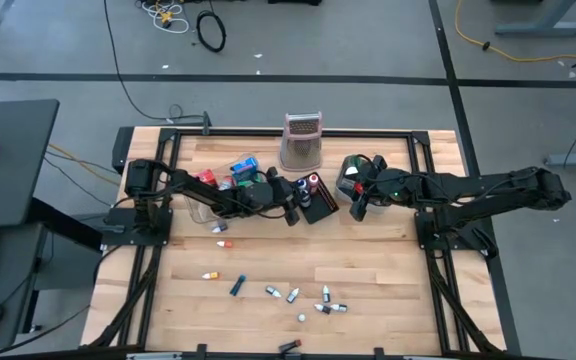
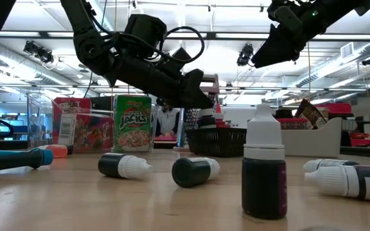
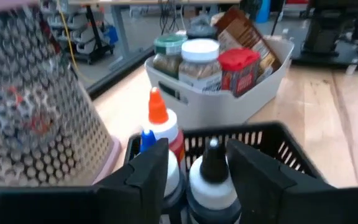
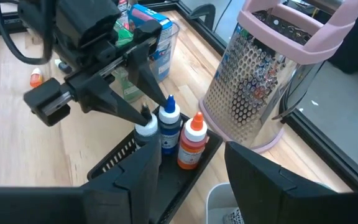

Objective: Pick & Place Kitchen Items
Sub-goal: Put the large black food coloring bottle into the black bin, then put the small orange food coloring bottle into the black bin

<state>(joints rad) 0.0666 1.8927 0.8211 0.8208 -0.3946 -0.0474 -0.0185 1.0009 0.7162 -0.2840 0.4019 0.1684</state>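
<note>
Handling these vials should be easy on weight but fussy on grip: you have small, stiff plastic dropper bottles with smooth round bodies that will roll and slip if pinched off-centre. The left end effector (image 4: 143, 115) is at the black basket (image 3: 278, 144), its fingers set narrowly around the black cap of a white vial (image 3: 212, 180); whether the pads actually touch it is hard to tell. Take such a vial at the shoulder just under the cap, fingers square across the body, and ease pressure on.

Beside it in the basket stand a blue-tipped vial (image 4: 169, 127) and an orange-tipped vial (image 4: 192, 142), close enough that a wide approach would knock them. More vials (image 1: 292, 296) lie scattered on the bench (image 1: 388, 290) nearer the front, most on their sides, one upright.

The right end effector (image 1: 360, 205) hovers over the space between the basket and the grey bin (image 3: 204, 99), fingers part open and holding nothing.

The bin carries jars and a red can (image 3: 238, 68); expect those to be heavier and rigid.

Only one label is readable: "JACKS" on a green cereal box (image 2: 133, 122) in the low view. Writing on the other packets is too small to read.
</note>
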